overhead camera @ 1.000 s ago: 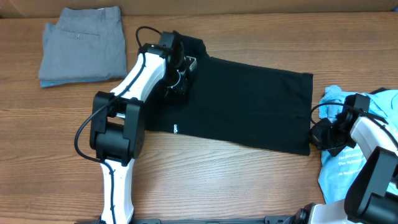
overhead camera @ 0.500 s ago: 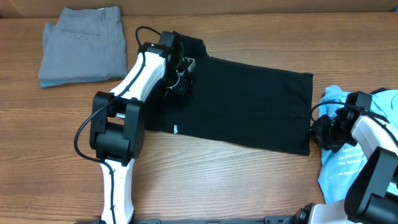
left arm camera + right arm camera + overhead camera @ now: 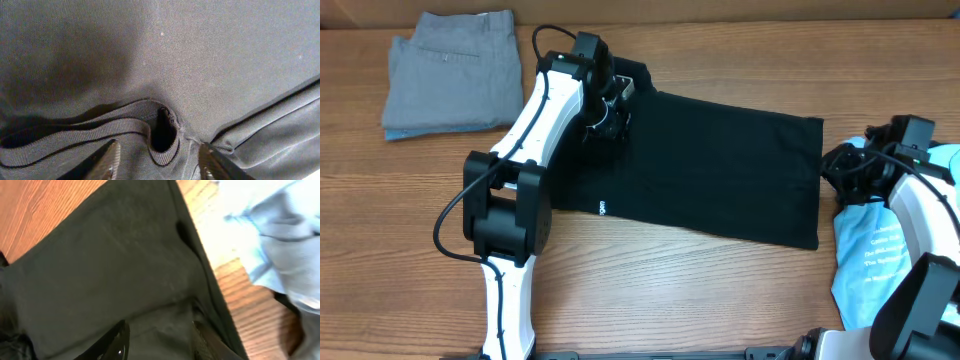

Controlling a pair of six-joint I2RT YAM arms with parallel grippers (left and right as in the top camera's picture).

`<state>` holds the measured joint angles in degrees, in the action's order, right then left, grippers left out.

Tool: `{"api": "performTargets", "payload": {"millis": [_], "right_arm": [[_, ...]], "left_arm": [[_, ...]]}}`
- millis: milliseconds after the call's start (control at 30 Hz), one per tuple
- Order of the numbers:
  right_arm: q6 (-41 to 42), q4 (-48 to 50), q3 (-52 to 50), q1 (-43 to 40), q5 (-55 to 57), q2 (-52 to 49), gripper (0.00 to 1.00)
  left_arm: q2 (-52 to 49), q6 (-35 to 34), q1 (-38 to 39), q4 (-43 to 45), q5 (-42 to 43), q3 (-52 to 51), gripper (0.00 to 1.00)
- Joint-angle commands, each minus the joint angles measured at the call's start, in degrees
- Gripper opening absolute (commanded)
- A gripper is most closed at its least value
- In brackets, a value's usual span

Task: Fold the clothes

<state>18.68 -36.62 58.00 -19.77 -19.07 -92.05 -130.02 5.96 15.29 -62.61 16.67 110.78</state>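
The left tool [image 3: 158,155] stands apart over the collar [image 3: 100,127] of the black shirt [image 3: 720,180]; the right tool [image 3: 160,336] stands apart above its hem.

1. The black soft fabric shirt [image 3: 720,170] carries a small white mark [image 3: 603,208] near its edge, at about 7 o'clock of the cloth. It is too small to read.
2. The light blue soft fabric tee [image 3: 855,285], at 3 o'clock in the overhead view, bears white printed lines [image 3: 876,243]. Their letters are not legible.
3. In both wrist views, no text can be read.
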Motion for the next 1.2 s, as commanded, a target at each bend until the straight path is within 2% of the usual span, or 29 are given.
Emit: {"api": "performTargets", "payload": {"millis": [0, 100, 233, 400, 467, 567, 867, 967, 1067, 1167], "right_arm": [[1.6, 0.5, 0.8, 1.1, 3.0, -3.9, 0.41], [2.0, 1.0, 0.8, 1.1, 2.1, -7.1, 0.4], [1.9, 1.4, 0.8, 1.1, -0.3, -9.5, 0.31], [1.9, 1.3, 0.8, 1.1, -0.3, -9.7, 0.28], [1.9, 1.6, 0.8, 1.1, -0.2, -9.7, 0.2], [2.0, 1.4, 0.8, 1.1, 0.0, -9.7, 0.04], [4.1, -0.1, 1.0, -1.9, 0.6, -3.9, 0.04], [4.1, -1.2, 1.0, -2.1, 2.4, -1.9, 0.04], [4.1, -2.6, 1.0, -2.1, 4.8, -1.4, 0.04], [4.1, -2.6, 1.0, -2.1, 5.1, -1.4, 0.04]], "left_arm": [[0.8, 0.2, 0.3, -0.3, -0.5, 0.5, 0.55], [0.8, 0.2, 0.5, -0.3, -0.6, -0.9, 0.55], [0.8, 0.2, 0.5, -0.2, -0.6, -2.3, 0.55], [0.8, 0.2, 0.5, -0.1, -0.6, -2.7, 0.56], [0.8, 0.2, 0.5, 0.0, -0.6, -2.7, 0.55], [0.8, 0.2, 0.5, -0.1, -0.5, -2.7, 0.55], [0.8, 0.2, 1.1, -0.1, 0.8, -2.7, 0.54], [0.8, 0.2, 1.2, 0.1, 0.7, -2.7, 0.49], [0.8, 0.2, 1.3, 0.6, 0.7, -2.7, 0.38], [0.8, 0.2, 1.3, 0.7, 0.7, -2.7, 0.18]]}}
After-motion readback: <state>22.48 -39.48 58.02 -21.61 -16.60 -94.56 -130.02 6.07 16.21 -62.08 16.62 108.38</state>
